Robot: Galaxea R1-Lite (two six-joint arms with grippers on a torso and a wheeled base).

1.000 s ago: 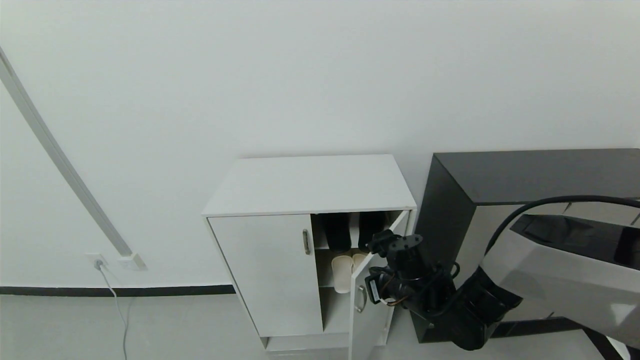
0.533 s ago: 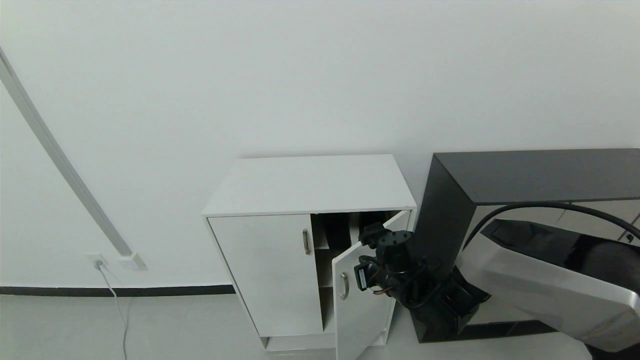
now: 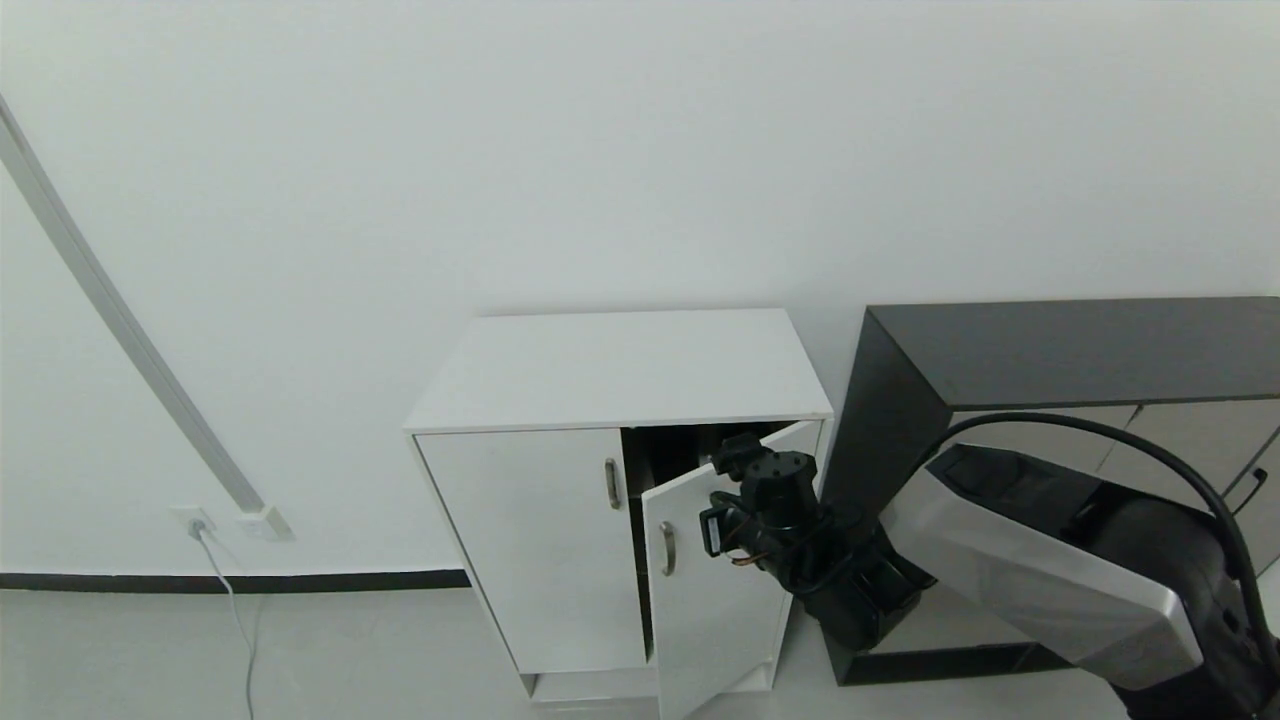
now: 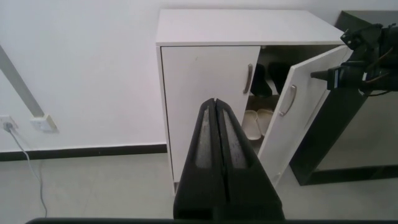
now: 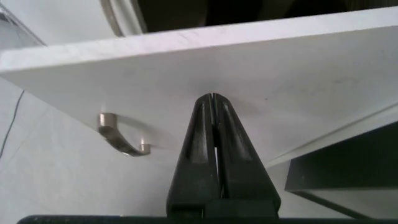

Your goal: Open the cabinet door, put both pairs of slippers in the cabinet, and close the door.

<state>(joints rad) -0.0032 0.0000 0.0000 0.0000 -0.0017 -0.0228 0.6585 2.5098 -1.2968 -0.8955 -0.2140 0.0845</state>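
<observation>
The right gripper (image 5: 214,96) has its jaws pressed together with nothing between them, tips set against the outer face of the right door (image 3: 715,600), near its top edge. Lower on the same face, off to one side of the tips, sits the handle (image 5: 121,134). That door stands ajar, swung partway out from the cabinet (image 3: 620,365), leaving a dark gap beyond the jaws. Past the gap is the left door (image 3: 535,550), flat and closed. On the gripper's other side, just beside the cabinet, stands a dark unit (image 3: 1000,350).

The left gripper (image 4: 214,102) likewise has its jaws together on nothing. It hangs well apart from the cabinet, out in front of the left door. Beyond its tips, through the gap, a pale pair of slippers (image 4: 256,124) rests on the middle shelf and a dark pair (image 4: 261,73) on the one above, both inside the cabinet. Far off on the wall is a socket (image 3: 192,522) with a cable hanging from it.
</observation>
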